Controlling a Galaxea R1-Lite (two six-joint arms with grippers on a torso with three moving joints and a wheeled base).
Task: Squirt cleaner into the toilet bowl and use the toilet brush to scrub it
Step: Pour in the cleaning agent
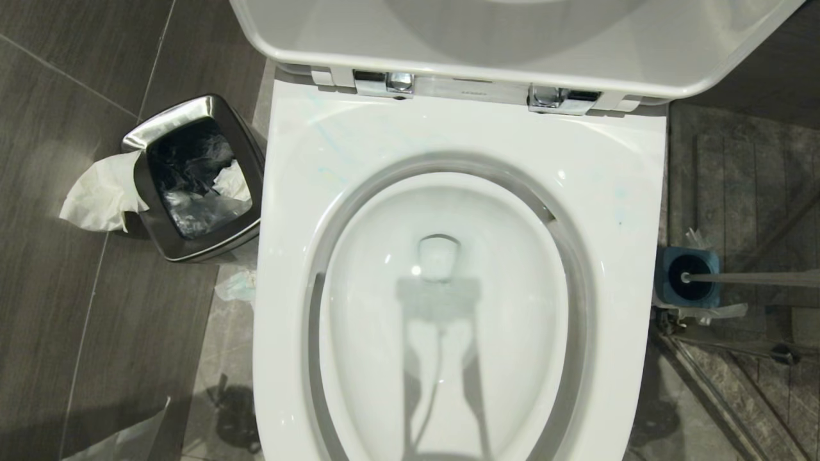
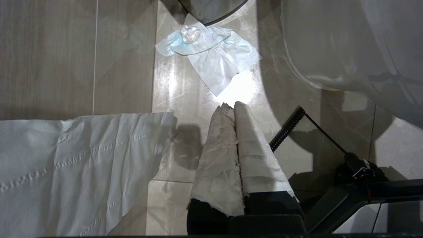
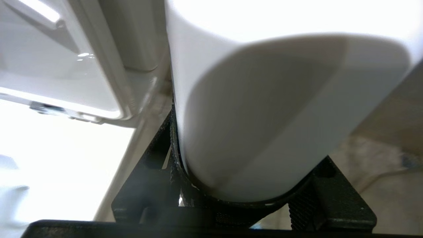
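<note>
The right gripper (image 3: 244, 185) is holding a big white bottle (image 3: 264, 109) between half-spread jaws, seemingly the cleaner's container, though no label or nozzle is showing; it is sitting close beside the toilet's raised lid (image 3: 59, 66) and is out of the head view. The left gripper (image 2: 233, 109) is hanging low over the floor (image 2: 125, 59) with its paper-wrapped jaws pressed together on nothing, a crumpled blue-stained tissue (image 2: 208, 53) lying just ahead of it and a sheet of paper (image 2: 76, 165) draping to one side.

The toilet bowl (image 1: 442, 307) is standing open, seat up, water looking clear; only faint blue streaks are marking the rim (image 1: 333, 141) near the hinges, so the squirt into the bowl itself is probably not yet done. The toilet brush (image 1: 749, 278) is resting in its blue holder (image 1: 688, 276) on the floor at the bowl's right side; a steel bin (image 1: 192, 179) is standing on the left.

Risks from here: the smooth bottle is slipping in a partial grip if tilted sharply; a squeeze away from the bowl is putting cleaner on the rim or floor again; the bottle is knocking the lid, being so near it.
</note>
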